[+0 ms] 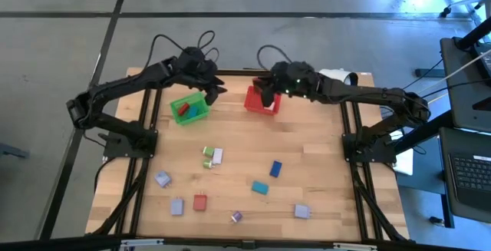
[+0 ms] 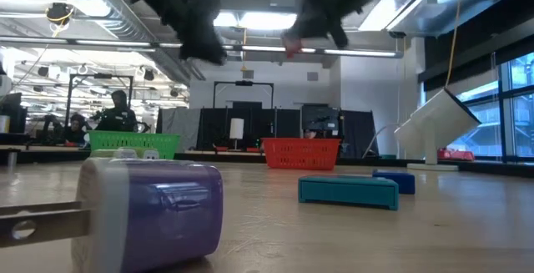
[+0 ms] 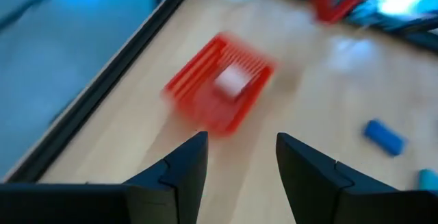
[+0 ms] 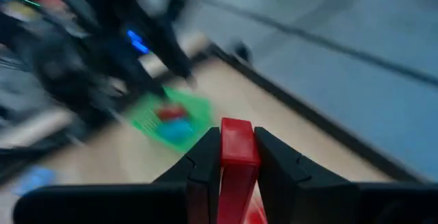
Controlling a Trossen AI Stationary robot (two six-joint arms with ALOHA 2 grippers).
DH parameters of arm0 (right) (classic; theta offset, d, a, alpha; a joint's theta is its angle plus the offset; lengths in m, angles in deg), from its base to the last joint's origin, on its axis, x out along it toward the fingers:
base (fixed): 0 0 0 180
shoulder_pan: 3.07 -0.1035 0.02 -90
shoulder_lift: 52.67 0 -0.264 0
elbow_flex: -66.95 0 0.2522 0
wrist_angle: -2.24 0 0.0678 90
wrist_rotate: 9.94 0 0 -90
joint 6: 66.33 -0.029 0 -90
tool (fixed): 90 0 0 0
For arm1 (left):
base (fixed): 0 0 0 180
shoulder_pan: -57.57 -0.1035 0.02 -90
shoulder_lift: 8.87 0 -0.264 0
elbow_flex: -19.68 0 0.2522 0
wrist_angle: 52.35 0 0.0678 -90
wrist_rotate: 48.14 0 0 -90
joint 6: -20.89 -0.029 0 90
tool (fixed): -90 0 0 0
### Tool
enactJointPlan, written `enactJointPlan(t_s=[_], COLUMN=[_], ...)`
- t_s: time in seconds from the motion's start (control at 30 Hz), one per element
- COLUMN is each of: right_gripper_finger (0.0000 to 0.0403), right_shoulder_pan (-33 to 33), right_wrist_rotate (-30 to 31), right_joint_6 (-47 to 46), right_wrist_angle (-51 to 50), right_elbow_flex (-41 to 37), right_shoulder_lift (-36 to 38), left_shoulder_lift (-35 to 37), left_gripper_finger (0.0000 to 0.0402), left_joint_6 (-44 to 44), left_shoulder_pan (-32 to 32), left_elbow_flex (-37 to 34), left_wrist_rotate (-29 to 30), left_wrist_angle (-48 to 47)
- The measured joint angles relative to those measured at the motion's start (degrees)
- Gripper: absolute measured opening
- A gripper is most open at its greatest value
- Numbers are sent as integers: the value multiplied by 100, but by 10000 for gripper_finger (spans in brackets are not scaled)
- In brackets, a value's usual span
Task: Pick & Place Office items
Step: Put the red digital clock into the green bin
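The surface [image 1: 245,147] is a pale wooden butcher-block top on a dark frame, standing on a grey concrete floor; the low view looks across it into a large workshop with ceiling strip lights, black screens, benches and a person [image 2: 117,110] in dark clothes far back. Near the far edge sit a green mesh basket [image 1: 189,107], holding a red piece and a blue piece, and a red mesh basket [image 1: 261,101], in which the left wrist view shows a pale piece. The other office items lie scattered over the near half: a white and green pair [image 1: 212,156] near the middle, a blue block [image 1: 275,168], a teal block [image 1: 259,187], a lavender block [image 1: 163,179], another lavender one [image 1: 177,206], a red-brown block [image 1: 200,202], a small purple piece [image 1: 236,216] and a pale lavender block [image 1: 302,211]. They are tiny, blocky and mostly well apart from each other. The left gripper [image 1: 214,84] hangs above the green basket's far corner, its fingers [image 3: 188,172] apart with nothing between them. The right gripper [image 1: 265,91] hovers over the red basket, its fingers [image 4: 205,162] clamped on a small red block [image 4: 237,145], held upright between them.
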Motion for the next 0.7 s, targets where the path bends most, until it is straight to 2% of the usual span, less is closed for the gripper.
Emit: enactJointPlan(t_s=[0.2,0.33,0.47,0.6,0.7], right_gripper_finger=[72,72,72,72,72], right_shoulder_pan=[81,51,52,51,44], right_wrist_rotate=[-881,-1157,-1222,-1571,-1653], right_joint_6=[703,1071,1270,1322,1423], right_wrist_angle=[1301,1571,1693,1923,1939], right_elbow_flex=[13,13,13,13,13], right_shoulder_lift=[0,-2,-3,-7,-7], left_shoulder_lift=[0,-2,-3,-110,-191], left_gripper_finger=[170,185,214,240,244], left_joint_6=[66,389,602,579,395], left_shoulder_pan=[462,649,784,983,1156], left_elbow_flex=[1,2,2,4,4], left_wrist_rotate=[-180,-197,-539,-509,-500], left_wrist_angle=[1529,2165,2533,3123,3488])
